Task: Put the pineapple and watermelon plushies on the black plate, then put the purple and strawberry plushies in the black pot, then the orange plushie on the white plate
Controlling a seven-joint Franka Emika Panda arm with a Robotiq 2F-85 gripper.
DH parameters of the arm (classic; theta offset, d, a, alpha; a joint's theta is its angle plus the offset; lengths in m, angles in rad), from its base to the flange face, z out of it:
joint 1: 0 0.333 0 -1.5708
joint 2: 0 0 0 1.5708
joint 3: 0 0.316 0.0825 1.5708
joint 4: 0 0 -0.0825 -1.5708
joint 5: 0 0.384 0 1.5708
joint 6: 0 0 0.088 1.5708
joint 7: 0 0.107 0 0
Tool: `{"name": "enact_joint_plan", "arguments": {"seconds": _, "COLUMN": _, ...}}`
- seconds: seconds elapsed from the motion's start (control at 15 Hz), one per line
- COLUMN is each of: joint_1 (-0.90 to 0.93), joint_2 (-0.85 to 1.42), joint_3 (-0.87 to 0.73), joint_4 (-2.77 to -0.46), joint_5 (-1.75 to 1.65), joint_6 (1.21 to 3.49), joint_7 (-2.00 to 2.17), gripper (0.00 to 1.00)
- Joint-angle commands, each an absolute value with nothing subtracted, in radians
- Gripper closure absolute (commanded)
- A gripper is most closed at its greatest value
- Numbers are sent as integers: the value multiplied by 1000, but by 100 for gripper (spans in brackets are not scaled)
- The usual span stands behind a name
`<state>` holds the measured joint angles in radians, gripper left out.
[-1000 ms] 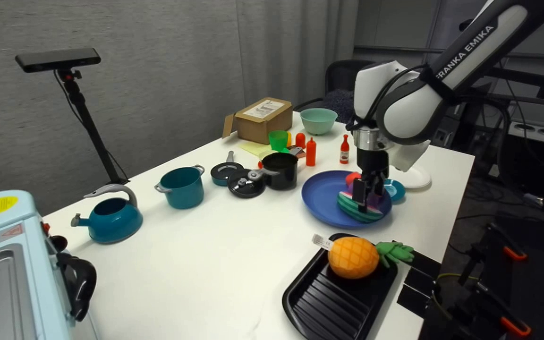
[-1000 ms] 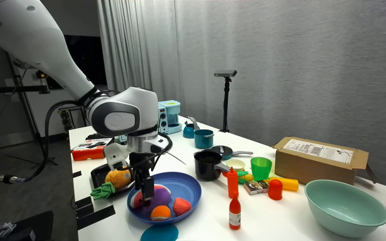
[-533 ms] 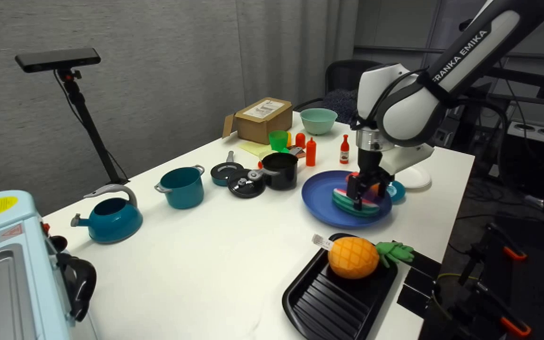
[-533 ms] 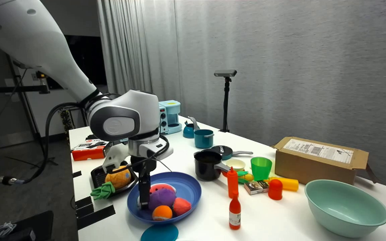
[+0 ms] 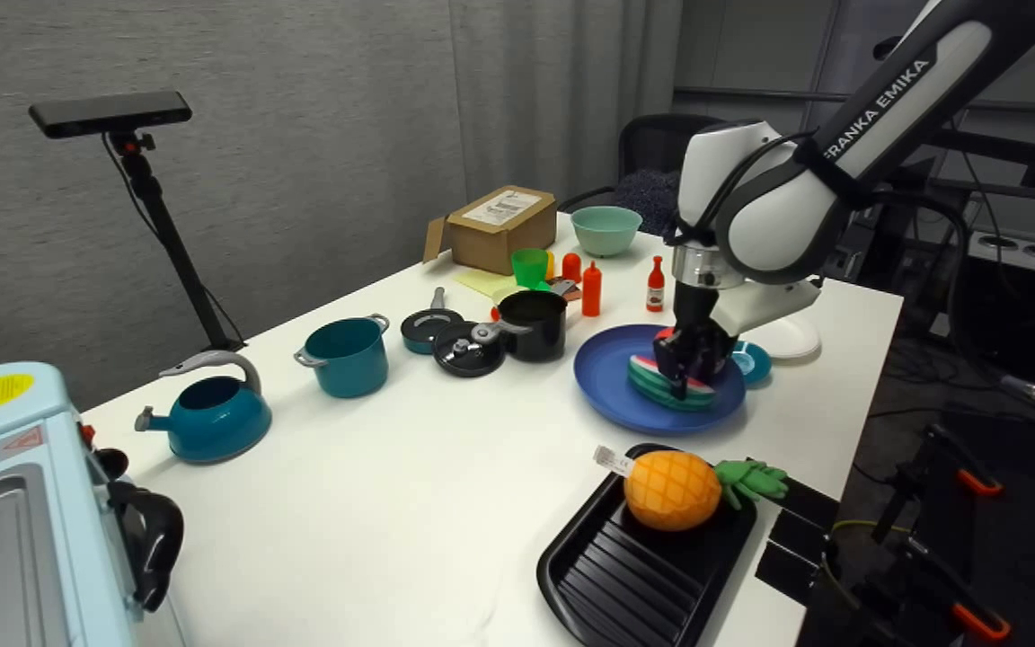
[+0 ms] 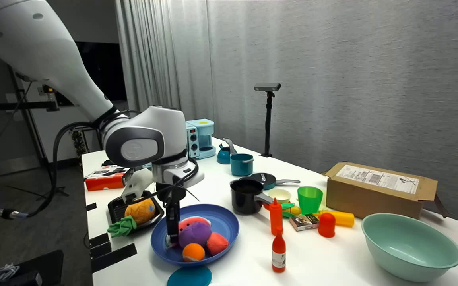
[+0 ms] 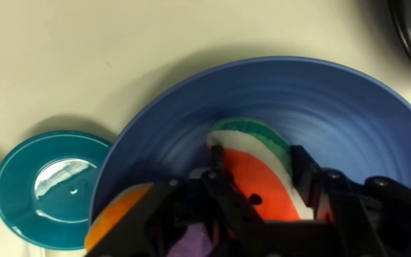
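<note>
Jaws of the gripper (image 7: pixel 257 157) are around the watermelon plushie (image 7: pixel 264 189), one finger beside its green rind and one at the opposite side; how hard they squeeze, if at all, I cannot tell. Five plushies are in sight, four of them on one round blue plate (image 5: pixel 605 382). In an exterior view, the watermelon plushie lies on the far side of the bunch, with the purple plushie (image 6: pixel 194 235) nearer, the orange plushie (image 6: pixel 193 252) nearest and the strawberry plushie (image 6: pixel 217 243) on the right. The fifth, the pineapple plushie (image 5: pixel 672 491), is at the far end of the one black plate (image 5: pixel 616 584).

In an exterior view, the single black pot (image 5: pixel 543 338) stands left of the blue plate, near its rim, and one white plate (image 5: pixel 796 341) lies beyond it on the right. Broad white table (image 5: pixel 374 521) stretches between the one teal kettle (image 5: pixel 221 427) on the left and the black plate. That black plate sits near the table's right edge, and the pineapple plushie's green leaves reach past its rim. One teal saucer (image 7: pixel 16 185) is just beside the blue plate, whose rim overlaps it in the wrist view.

Faint rings mark the blue plate; the black plate is rectangular and ribbed. The teal saucer shines, and a crisscross pattern covers the pineapple plushie's body.
</note>
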<state>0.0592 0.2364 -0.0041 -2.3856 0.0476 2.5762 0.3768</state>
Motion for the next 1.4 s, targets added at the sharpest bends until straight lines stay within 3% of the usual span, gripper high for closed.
{"name": "enact_joint_plan", "arguments": {"seconds": 0.0, "joint_1": 71, "joint_2": 223, "joint_3": -7, "joint_4": -2407, "joint_5": 50, "joint_6": 2604, "joint_7": 379, "gripper": 82}}
{"name": "enact_joint_plan", "arguments": {"seconds": 0.2, "joint_1": 64, "joint_2": 197, "joint_3": 9, "joint_4": -2406, "joint_5": 68, "joint_6": 2585, "joint_7": 327, "gripper": 99}}
{"name": "enact_joint_plan", "arguments": {"seconds": 0.27, "joint_1": 60, "joint_2": 180, "joint_3": 18, "joint_4": -2406, "joint_5": 74, "joint_6": 2576, "joint_7": 297, "gripper": 100}}
{"name": "enact_joint_plan", "arguments": {"seconds": 1.0, "joint_1": 98, "joint_2": -44, "joint_3": 126, "joint_4": -2345, "joint_5": 255, "joint_6": 2345, "joint_7": -261, "gripper": 98}}
{"name": "enact_joint_plan", "arguments": {"seconds": 1.33, "joint_1": 194, "joint_2": 25, "joint_3": 209, "joint_4": -2275, "joint_5": 228, "joint_6": 2339, "joint_7": -341, "gripper": 98}}
